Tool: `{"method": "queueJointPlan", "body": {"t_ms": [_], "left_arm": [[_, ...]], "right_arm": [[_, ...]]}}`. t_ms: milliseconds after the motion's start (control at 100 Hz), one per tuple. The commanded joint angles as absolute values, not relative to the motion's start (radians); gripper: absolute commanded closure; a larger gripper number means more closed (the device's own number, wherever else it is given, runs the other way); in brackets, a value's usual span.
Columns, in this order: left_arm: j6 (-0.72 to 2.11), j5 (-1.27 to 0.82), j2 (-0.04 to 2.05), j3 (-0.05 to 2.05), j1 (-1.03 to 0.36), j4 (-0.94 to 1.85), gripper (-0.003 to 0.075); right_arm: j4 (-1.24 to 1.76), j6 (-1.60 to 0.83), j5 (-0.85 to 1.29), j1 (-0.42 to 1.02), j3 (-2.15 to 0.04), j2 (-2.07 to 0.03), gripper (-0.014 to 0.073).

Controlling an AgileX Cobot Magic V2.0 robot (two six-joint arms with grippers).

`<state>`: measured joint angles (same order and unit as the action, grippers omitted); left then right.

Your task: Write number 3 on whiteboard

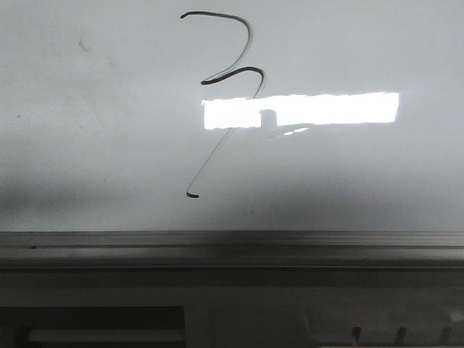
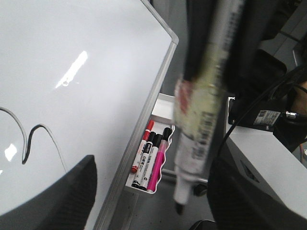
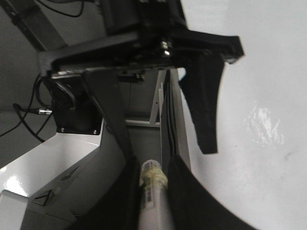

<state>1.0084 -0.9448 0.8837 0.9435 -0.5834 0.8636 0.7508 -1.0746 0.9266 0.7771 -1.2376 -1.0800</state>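
The number 3 [image 1: 250, 70] is drawn in thin black line on the whiteboard [image 1: 87, 145], with a long faint tail ending in a small hook low down. Neither gripper shows in the front view. Part of the line [image 2: 29, 139] shows in the left wrist view. My left gripper [image 2: 156, 165] is open and empty, off the board's [image 2: 72, 48] edge. My right gripper [image 3: 152, 163] is shut on a white marker [image 3: 153, 191] beside the board's [image 3: 259, 72] edge. The same marker [image 2: 196, 120] hangs tip down in the left wrist view, away from the board.
A bright rectangular light reflection [image 1: 301, 109] lies across the 3's tail. A grey metal rail [image 1: 232, 243] runs along the board's near edge. A white tray [image 2: 163, 103] beside the rail [image 2: 144, 139] holds red, black and pink markers [image 2: 153, 158]. Cables and grey housings [image 2: 268, 158] are close by.
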Motion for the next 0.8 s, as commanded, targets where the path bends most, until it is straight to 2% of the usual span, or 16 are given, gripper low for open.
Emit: {"method": "queueJointPlan", "body": {"t_ms": [0,120,240,360,590,730,790], "left_arm": [[1.019,-0.921,0.890,0.979,-0.581,0.927,0.0280],[1.019,-0.921,0.894,0.979,-0.581,0.929,0.0288],[1.019,-0.921,0.905,0.979,-0.581,0.937,0.0356],[1.019,-0.921,0.909,0.979,-0.581,0.941,0.0463],[1.019,-0.921,0.924,0.979,-0.581,0.992,0.0738],[1.019,-0.921,0.925,0.979,-0.581,1.010,0.0741],[1.019,-0.921,0.925,0.979,-0.581,1.010,0.0741]], "right_arm": [[0.784,-1.084,0.844,0.811,-1.274,-1.074,0.0635],[0.784,-1.084,0.806,0.841,-1.274,-1.079,0.0635],[0.791,-1.084,0.798,0.848,-1.274,-1.081,0.0635],[0.797,-1.084,0.800,0.848,-1.274,-1.081,0.0635],[0.839,-1.084,0.829,0.848,-1.274,-1.081,0.0635],[0.844,-1.084,0.847,0.848,-1.274,-1.081,0.0631],[0.844,-1.084,0.849,0.848,-1.274,-1.081,0.0600]]}}
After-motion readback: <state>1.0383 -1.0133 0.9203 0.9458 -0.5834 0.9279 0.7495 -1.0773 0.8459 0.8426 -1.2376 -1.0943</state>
